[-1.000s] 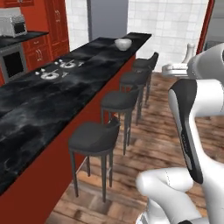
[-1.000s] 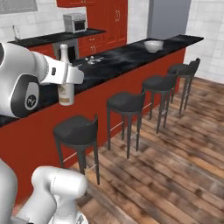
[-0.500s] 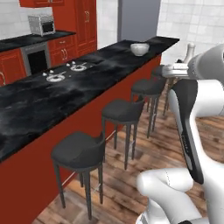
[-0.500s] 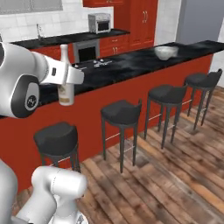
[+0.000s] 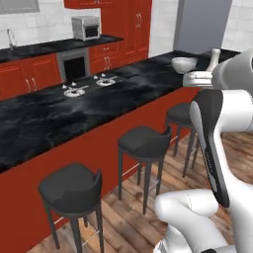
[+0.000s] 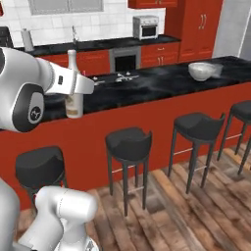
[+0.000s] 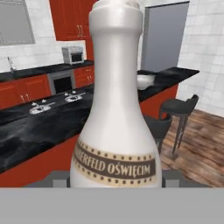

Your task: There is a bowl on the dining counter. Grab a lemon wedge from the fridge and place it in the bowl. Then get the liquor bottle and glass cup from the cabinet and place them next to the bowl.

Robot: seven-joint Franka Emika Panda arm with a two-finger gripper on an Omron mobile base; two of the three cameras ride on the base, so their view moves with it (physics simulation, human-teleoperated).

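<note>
While gripper (image 6: 73, 93) fingers pinch the upright liquor bottle (image 6: 73, 86), held above stools (image 6: 128, 147), dining counter (image 6: 147, 90) edge just beyond, bowl (image 6: 202, 71) well apart, open wooden floor (image 6: 196, 211) right.

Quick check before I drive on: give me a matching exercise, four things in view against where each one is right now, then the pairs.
Things:
1. liquor bottle
2. bowl
3. microwave
4. stools

Places:
A. on the wall-side counter, beside the tall red cupboards
B. on the wooden floor, lined up along the red front of the dining counter
C. upright in the gripper, off the counter
D. on the black marble top of the dining counter, toward its far end

Pairs: 1-C, 2-D, 3-A, 4-B
</note>
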